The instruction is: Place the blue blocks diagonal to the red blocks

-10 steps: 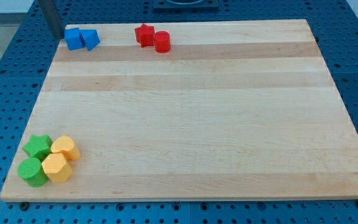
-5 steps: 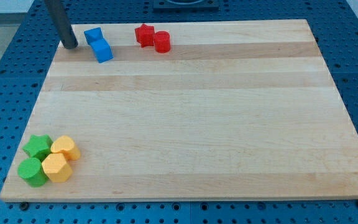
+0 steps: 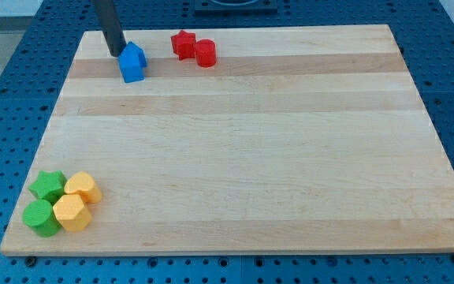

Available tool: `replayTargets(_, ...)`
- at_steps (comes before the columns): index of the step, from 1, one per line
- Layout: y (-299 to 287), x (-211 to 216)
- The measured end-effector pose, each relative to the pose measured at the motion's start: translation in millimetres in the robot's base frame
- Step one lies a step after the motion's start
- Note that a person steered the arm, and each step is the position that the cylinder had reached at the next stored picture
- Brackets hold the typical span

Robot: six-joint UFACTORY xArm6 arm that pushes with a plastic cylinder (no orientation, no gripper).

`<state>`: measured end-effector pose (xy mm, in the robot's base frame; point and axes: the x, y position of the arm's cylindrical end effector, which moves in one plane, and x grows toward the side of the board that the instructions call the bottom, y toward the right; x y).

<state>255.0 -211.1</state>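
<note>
Two blue blocks sit pressed together near the board's top left: a blue block (image 3: 135, 54) at the top and a blue block (image 3: 132, 71) just below it; their shapes are hard to make out. My tip (image 3: 115, 53) touches the upper blue block from its left. A red star block (image 3: 183, 44) and a red cylinder (image 3: 205, 54) sit touching each other to the right of the blue pair, near the top edge.
At the bottom left corner sits a cluster: a green star block (image 3: 48, 186), a green cylinder (image 3: 40, 217), a yellow block (image 3: 83, 188) and a yellow hexagonal block (image 3: 72, 212). The wooden board (image 3: 251, 158) lies on a blue perforated table.
My tip has moved right along the top edge, pushing the two blue blocks right toward the red blocks. They now sit one above the other. The other blocks have not moved.
</note>
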Motion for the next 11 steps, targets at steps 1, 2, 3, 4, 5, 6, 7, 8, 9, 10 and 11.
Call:
replayTargets(1,43,19)
replayTargets(2,55,14)
replayTargets(3,39,-7)
replayTargets(4,15,-14)
replayTargets(5,-8,4)
replayTargets(6,-13,42)
replayTargets(7,5,76)
replayTargets(8,36,105)
replayTargets(9,47,109)
replayTargets(10,44,118)
replayTargets(11,92,127)
